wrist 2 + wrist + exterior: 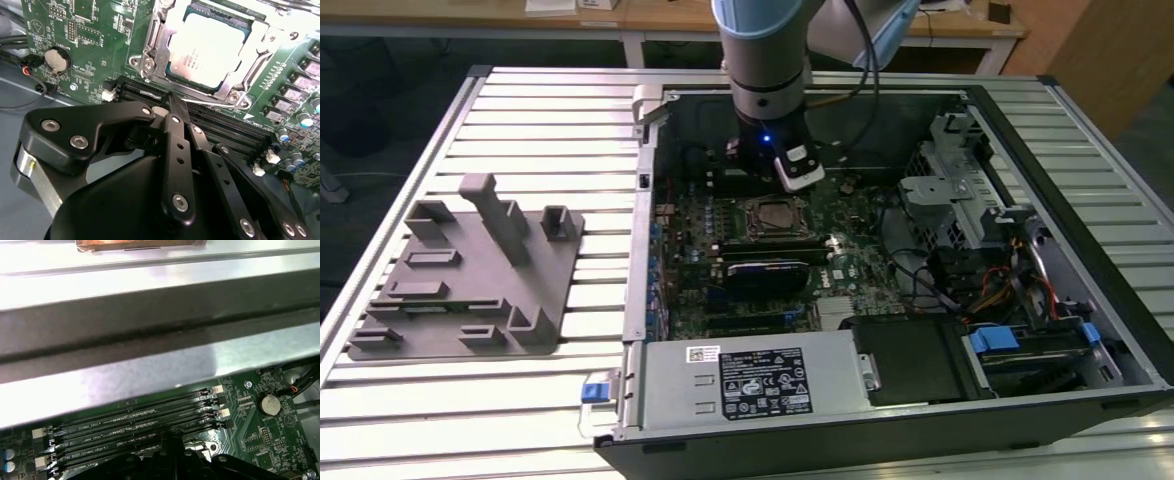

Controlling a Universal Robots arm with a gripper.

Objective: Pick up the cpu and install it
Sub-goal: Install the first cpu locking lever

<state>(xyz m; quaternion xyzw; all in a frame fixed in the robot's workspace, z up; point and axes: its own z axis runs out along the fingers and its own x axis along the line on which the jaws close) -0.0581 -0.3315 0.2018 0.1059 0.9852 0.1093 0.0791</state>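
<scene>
Cpu sits flat in the socket frame on the motherboard, so it looks placed already. Gripper hovers just beside the socket over the memory slots, fingers pinched together, holding nothing.

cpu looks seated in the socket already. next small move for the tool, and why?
Probably a short straight lift off the board. The cpu lies flat inside the socket frame, and the tool, shut and holding nothing, sits low over the memory slots just beside that frame, so any sideways move risks scraping them.
</scene>
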